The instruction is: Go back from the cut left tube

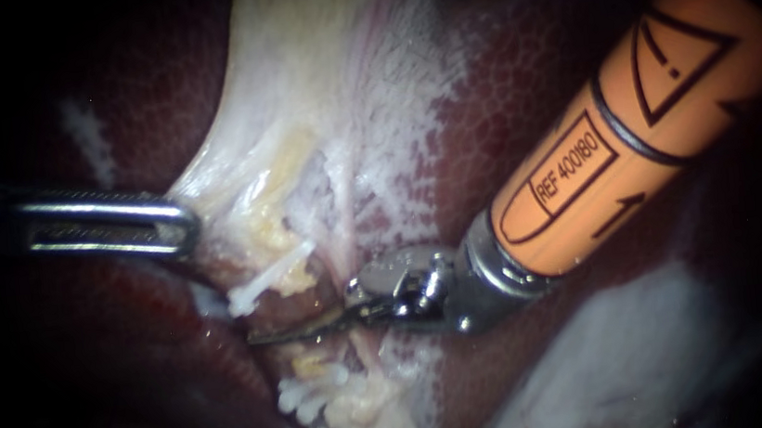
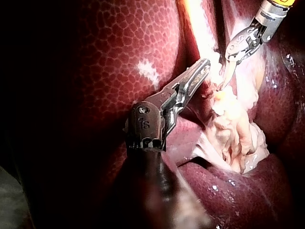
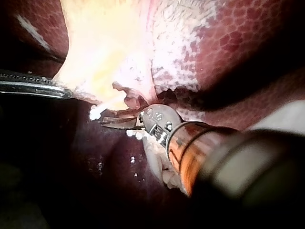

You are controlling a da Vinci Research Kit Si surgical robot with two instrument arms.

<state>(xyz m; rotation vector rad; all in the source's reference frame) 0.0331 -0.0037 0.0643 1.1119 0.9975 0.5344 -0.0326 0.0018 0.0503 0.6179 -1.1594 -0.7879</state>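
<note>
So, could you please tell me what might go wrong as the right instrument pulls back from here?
The right instrument has its tip between the upper stump and the lower stump, so it might snag one on the way out. The left instrument holds the pale tissue stretched; a bump could tear it or loosen that hold. The liver sits close beside the right shaft and could be scraped.

The left instrument (image 1: 185, 229) is polished steel with a long slot along its tip. The right instrument (image 1: 262, 335) has an orange sleeve (image 1: 633, 115) with black outlines, a warning triangle and an arrow, then a steel collar (image 1: 497, 276), a small hinge (image 1: 414, 287) and thin dark blades.
</note>
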